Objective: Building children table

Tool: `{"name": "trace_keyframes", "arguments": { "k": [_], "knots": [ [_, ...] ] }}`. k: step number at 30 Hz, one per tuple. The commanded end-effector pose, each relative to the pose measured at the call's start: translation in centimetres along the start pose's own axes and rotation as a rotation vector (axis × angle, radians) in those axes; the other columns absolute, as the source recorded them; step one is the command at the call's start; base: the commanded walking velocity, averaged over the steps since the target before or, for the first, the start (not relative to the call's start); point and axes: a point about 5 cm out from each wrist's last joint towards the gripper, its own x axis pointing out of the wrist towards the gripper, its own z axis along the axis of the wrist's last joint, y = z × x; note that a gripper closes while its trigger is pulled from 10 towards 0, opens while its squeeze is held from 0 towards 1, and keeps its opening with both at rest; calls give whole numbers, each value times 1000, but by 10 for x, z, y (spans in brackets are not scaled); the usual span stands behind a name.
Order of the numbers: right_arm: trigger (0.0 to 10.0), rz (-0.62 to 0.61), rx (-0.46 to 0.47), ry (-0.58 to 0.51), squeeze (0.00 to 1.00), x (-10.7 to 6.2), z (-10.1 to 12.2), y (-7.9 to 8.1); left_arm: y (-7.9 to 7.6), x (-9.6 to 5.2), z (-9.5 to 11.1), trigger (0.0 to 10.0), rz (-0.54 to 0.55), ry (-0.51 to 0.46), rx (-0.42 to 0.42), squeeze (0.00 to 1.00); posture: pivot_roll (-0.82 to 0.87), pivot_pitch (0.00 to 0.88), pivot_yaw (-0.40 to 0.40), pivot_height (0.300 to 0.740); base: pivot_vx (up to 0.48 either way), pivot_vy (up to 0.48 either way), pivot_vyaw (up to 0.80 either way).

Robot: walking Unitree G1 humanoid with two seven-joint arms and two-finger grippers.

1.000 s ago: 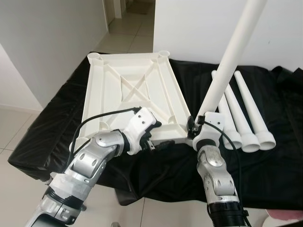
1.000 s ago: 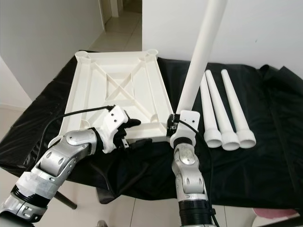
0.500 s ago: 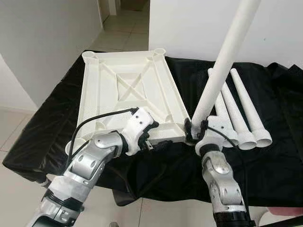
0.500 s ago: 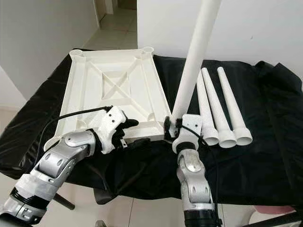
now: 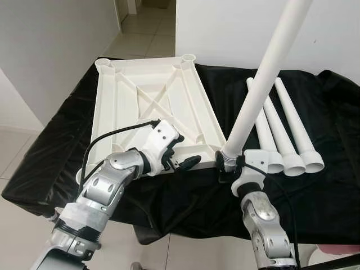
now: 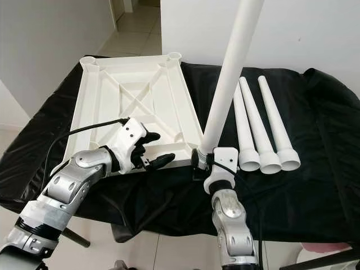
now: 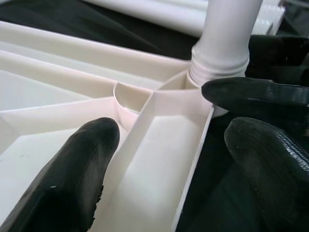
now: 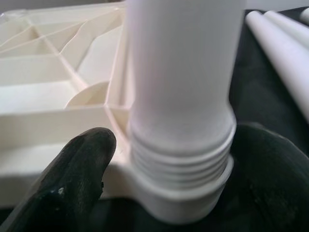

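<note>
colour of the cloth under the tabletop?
Black cloth, slightly shiny; clearest in the right eye view.

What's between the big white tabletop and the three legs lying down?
The upright leg between the right pincer's open fingers, plus bare black cloth, in both eye views.

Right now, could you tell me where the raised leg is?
The leg stands between the right claw's open fingers at the tabletop's near right corner, left of three spare legs.
</note>
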Motion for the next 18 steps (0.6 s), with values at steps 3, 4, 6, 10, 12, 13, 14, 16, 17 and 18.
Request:
{"name": "trace_keyframes", "arguments": {
  "k": [3, 4, 6, 10, 12, 13, 14, 16, 17, 18],
  "knots": [
    [10000, 35, 18, -11, 0, -6, -1, 3, 10, 0, 1, 10000, 103, 3, 16, 0, -94, 68, 41, 740, 0, 0, 0],
    [10000, 35, 18, -11, 0, -6, -1, 3, 10, 0, 1, 10000, 103, 3, 16, 0, -94, 68, 41, 740, 0, 0, 0],
    [10000, 52, 8, -18, 0, -9, -2, 0, 16, 2, 0, 10000, 136, 20, 49, 0, -103, 72, 51, 740, 0, 0, 0],
    [10000, 62, 3, -23, 0, -14, -3, -2, 22, 3, -7, 10000, 175, 70, 70, 0, -108, 72, 54, 740, 0, 0, 0],
    [10000, 75, 4, -36, 0, -18, -2, -1, 27, 3, -11, 10000, 194, 94, 32, 0, -119, 79, 71, 740, 0, 0, 0],
    [10000, 81, 6, -43, 0, -19, -1, -1, 28, 3, -12, 10000, 199, 97, 16, 0, -119, 79, 71, 740, 0, 0, 0],
    [10000, 84, 7, -49, 0, -20, -1, -2, 31, 3, -15, 10000, 208, 119, 5, 0, -127, 78, 75, 740, 0, 0, 0],
    [10000, 84, 8, -54, 0, -21, 0, -2, 33, 3, -18, 10000, 216, 145, 1, 0, -127, 78, 75, 740, 0, 0, 0],
    [10000, 84, 8, -54, 0, -21, 0, -2, 33, 3, -18, 10000, 216, 145, 1, 0, -127, 78, 75, 740, 0, 0, 0],
    [10000, 79, 6, -55, 0, -21, -1, -3, 34, 4, -21, 10000, 220, 157, 13, 0, -134, 78, 78, 740, 0, 0, 0]
  ]
}}
